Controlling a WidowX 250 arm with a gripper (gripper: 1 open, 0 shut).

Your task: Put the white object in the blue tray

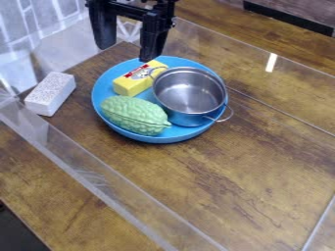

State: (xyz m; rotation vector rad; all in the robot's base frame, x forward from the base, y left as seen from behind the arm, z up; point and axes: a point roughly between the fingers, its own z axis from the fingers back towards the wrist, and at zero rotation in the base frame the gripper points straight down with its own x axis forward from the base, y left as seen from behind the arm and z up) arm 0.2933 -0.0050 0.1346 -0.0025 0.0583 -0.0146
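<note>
The claw [128,39] is seen spread and empty, hung above the far rim of the tray [110,84]. The white block [50,93] is laid on the tabletop [249,176] left of the tray, apart from it. Within the tray are seen a steel pot [191,96], a yellow block [137,77] and a green bumpy object [136,116].

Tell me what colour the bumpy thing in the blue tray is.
Green: the bumpy object lies in the blue tray, seen best in the camera view.
</note>
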